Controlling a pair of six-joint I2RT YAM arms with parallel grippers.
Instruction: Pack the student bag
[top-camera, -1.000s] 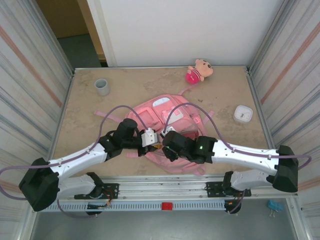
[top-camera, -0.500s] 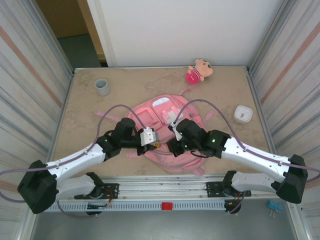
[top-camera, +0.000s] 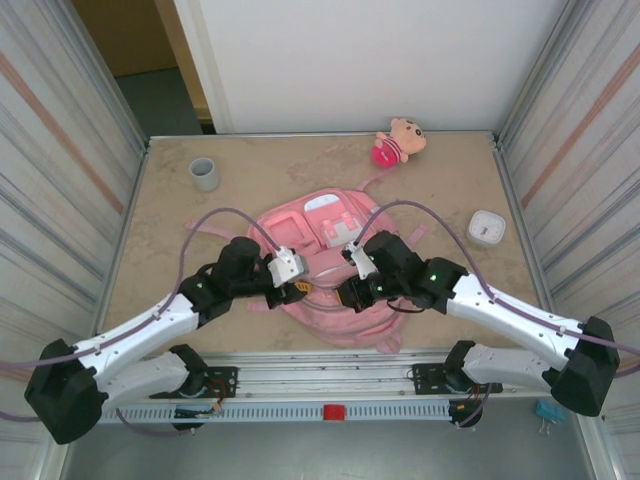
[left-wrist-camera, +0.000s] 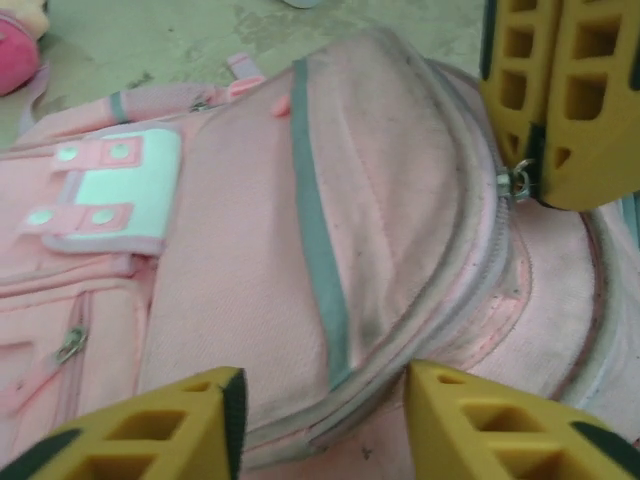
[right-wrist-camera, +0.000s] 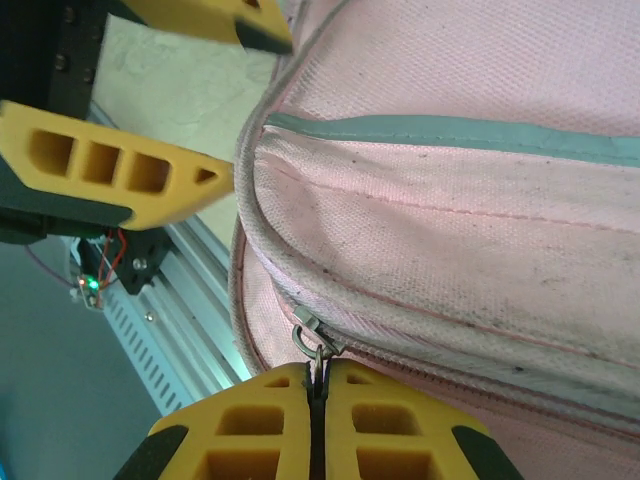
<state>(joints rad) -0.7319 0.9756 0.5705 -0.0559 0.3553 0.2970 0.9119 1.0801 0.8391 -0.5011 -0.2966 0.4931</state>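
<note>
One student bag, one plush doll, one grey cup, one white square box. Two yellow-fingered grippers: one left gripper, one right gripper.

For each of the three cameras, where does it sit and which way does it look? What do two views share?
Top external: above and behind the bases, facing down onto the table; left arm and right arm reach the pink backpack.
Left wrist: low over the backpack, looking along its front; own left jaws open at the bottom edge.
Right wrist: close beside the backpack, facing the near rail; own right jaws shut on the zipper pull.
Shared: both wrist views show both pairs of jaws and that pull.
</note>
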